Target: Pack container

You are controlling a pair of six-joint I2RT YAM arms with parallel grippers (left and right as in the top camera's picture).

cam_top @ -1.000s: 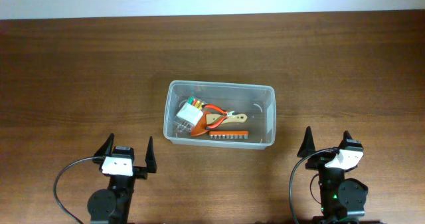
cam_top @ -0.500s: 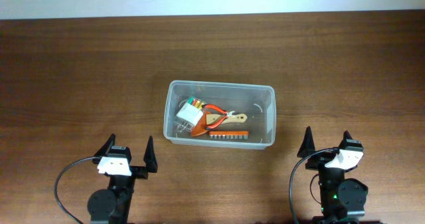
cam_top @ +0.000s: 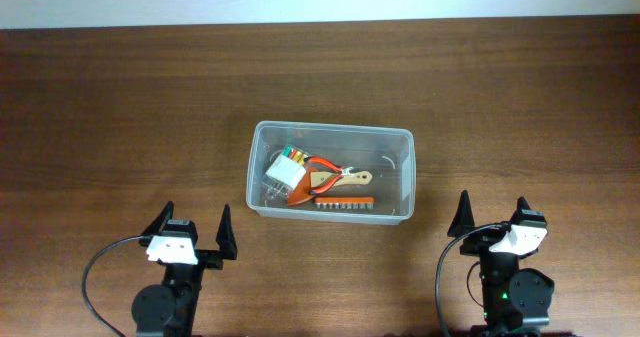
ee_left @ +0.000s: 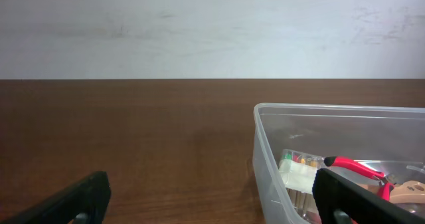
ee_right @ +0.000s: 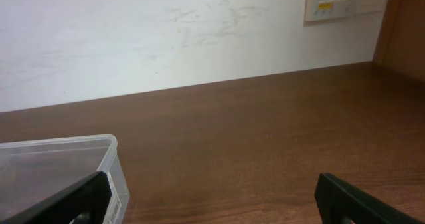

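container [cam_top: 262, 137] mid-table, open wood around

A dark wooden table [cam_top: 120, 107] meets a scuffed white wall [ee_right: 133, 31].

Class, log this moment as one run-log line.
left gripper: open, empty | right gripper: open, empty | container: items inside, untouched

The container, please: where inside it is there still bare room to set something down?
In the container, the right end looks bare, between the pliers and the right wall. Its left half is crowded: marker pack, pliers and comb lie piled together.
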